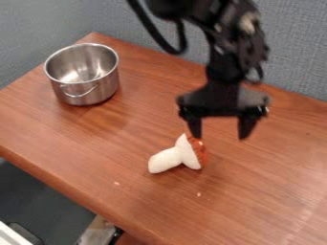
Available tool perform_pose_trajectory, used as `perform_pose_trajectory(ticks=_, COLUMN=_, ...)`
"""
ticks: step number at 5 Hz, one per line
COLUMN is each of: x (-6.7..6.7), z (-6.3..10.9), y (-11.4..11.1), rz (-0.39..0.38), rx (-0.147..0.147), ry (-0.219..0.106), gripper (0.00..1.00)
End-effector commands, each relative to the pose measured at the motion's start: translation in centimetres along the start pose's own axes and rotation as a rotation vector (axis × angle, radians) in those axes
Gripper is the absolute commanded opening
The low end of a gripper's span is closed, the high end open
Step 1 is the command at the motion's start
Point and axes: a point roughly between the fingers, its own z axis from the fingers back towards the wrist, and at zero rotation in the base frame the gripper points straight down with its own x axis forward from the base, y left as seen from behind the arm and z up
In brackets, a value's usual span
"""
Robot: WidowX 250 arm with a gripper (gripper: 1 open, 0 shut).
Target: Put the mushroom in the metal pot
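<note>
The mushroom [177,155] lies on its side on the wooden table [76,134], cream stem pointing lower left, reddish cap toward the right. My gripper [225,122] hangs open just above and to the right of the cap, fingers pointing down, nothing between them. One dark fingertip [198,130] stands close over the cap without a visible touch. The metal pot [83,73] stands upright and empty at the table's back left, well apart from the gripper.
The table's front edge runs diagonally from the left to the lower middle, with dark floor below it. A grey wall stands behind the table. The black arm [224,38] reaches in from the top.
</note>
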Motion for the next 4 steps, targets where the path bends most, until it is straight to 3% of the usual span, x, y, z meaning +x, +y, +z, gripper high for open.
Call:
perform_pose_trajectory(ticks=1, x=0.7, z=-0.3, y=0.2, rz=-0.074, rx=-0.027, ry=-0.056, gripper=1.0)
perform_pose_trajectory(ticks=2, x=0.2, z=-1.9, y=1.8, rz=-0.133, rx=-0.034, ry=-0.056, gripper=1.0)
perform_pose_trajectory(ticks=4, x=3.2, z=-0.8, y=4.8, rz=-0.16, rx=-0.076, ry=-0.091, gripper=1.0)
